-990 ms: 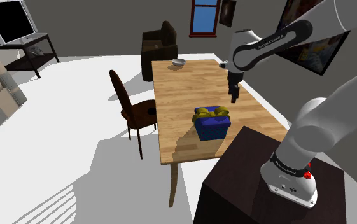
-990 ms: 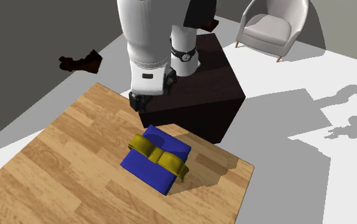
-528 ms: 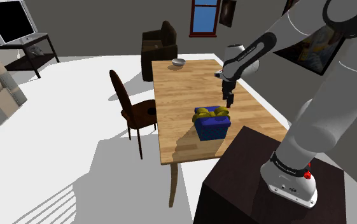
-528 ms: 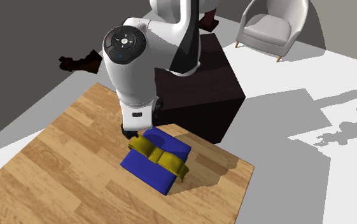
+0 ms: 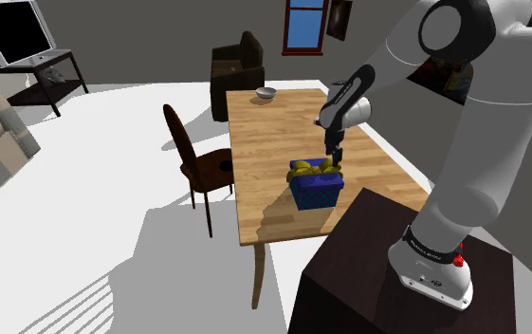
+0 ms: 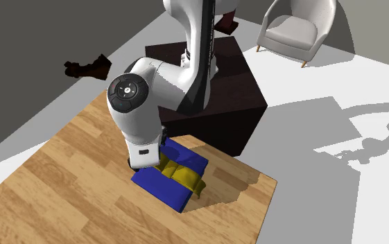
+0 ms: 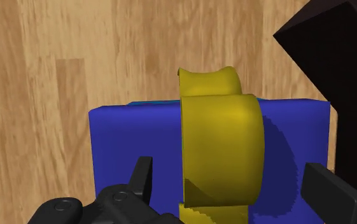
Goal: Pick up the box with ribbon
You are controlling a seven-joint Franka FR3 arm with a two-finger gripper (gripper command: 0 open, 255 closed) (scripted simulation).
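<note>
Chair [image 5: 195,159]: at the table's long side, on the shoulder view's left.
Table [image 5: 264,142]: wooden top; a bowl [image 5: 266,93] sits at its far end.
Box [image 5: 313,190]: blue, tied with a yellow ribbon [image 5: 315,170]. It rests flat on the table at the near end, just beside the stand.
Gripper [image 5: 335,157]: pointing down, directly over the box. In the wrist view its fingers [image 7: 142,179] are spread wide, the ribbon's loop between them, nothing clasped.
Stand [image 5: 368,251]: dark box, lower right.
</note>
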